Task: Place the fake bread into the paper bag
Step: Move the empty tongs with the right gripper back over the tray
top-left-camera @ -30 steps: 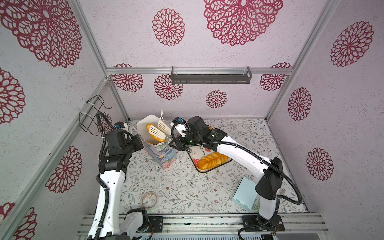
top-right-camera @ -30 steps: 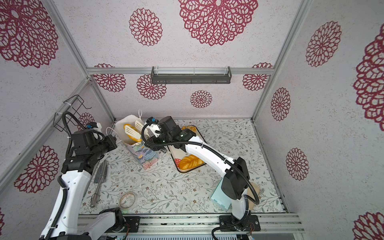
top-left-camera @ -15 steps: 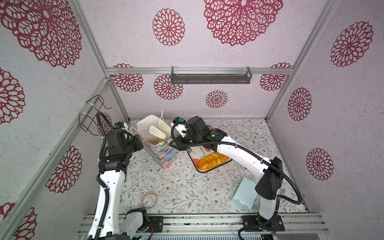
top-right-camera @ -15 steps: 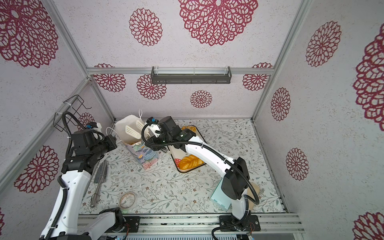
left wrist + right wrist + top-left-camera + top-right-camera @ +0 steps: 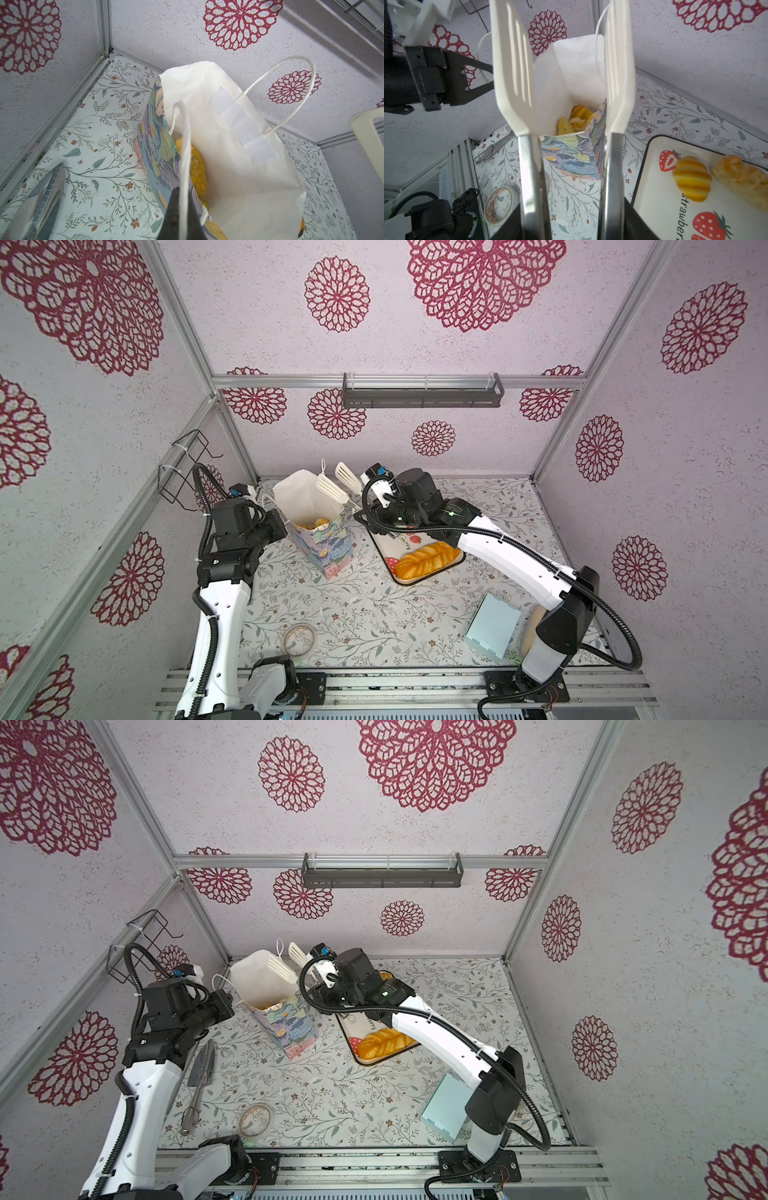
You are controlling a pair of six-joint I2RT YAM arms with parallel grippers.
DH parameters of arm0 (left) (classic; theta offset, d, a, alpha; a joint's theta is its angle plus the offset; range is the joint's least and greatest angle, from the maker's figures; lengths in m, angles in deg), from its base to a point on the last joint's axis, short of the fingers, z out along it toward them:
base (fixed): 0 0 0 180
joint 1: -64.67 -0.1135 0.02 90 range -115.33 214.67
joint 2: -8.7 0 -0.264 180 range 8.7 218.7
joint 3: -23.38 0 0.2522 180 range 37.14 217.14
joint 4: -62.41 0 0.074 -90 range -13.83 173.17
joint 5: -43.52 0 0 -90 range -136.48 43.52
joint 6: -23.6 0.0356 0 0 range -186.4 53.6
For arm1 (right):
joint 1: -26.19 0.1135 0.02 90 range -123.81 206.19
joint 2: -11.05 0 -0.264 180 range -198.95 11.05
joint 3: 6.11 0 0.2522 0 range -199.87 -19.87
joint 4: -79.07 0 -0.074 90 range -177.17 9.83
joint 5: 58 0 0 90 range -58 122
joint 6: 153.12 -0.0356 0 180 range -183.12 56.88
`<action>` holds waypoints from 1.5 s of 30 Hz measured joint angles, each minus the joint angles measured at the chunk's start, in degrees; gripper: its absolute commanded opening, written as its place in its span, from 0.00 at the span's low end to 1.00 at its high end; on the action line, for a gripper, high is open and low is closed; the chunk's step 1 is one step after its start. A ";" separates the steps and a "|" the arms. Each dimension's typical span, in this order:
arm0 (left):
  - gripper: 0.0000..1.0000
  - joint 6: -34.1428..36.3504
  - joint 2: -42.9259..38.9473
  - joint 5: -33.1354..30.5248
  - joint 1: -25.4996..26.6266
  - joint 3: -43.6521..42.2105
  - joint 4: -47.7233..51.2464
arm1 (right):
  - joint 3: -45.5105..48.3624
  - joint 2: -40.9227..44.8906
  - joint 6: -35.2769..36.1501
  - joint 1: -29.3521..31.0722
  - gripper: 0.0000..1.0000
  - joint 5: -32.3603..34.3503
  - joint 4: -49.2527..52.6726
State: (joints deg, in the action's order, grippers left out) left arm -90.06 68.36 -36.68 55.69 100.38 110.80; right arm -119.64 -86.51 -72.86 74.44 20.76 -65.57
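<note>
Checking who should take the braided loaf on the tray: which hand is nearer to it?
Right. The right hand, gripping tongs, is at the tray's far end, close to the braided loaf; the left hand is left of the paper bag, pinching its string handle.

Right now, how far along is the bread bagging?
Partway: several pastries lie inside the paper bag. In hand: the left gripper is shut on the bag's string handle. The right gripper holds the tongs, heads apart and empty, at the bag's mouth. Left: the braided loaf, a croissant and another pastry on the tray.
</note>
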 measured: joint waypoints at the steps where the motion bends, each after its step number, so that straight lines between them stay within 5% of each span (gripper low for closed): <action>1: 0.00 0.00 0.00 0.00 0.00 0.00 0.00 | 0.85 0.70 -0.52 -0.70 0.54 0.35 -0.68; 23: 0.00 -0.02 0.00 0.00 -0.04 -0.07 -0.02 | 10.14 1.16 -13.11 -17.31 0.55 -0.09 -2.40; 45: 0.00 0.00 0.00 -0.02 -0.04 -0.11 -0.02 | 10.19 -8.24 -15.37 -18.86 0.59 -1.18 1.70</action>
State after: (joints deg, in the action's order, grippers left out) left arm -90.06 68.36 -36.70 55.65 100.27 110.78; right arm -109.46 -94.75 -88.22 55.58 19.58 -63.86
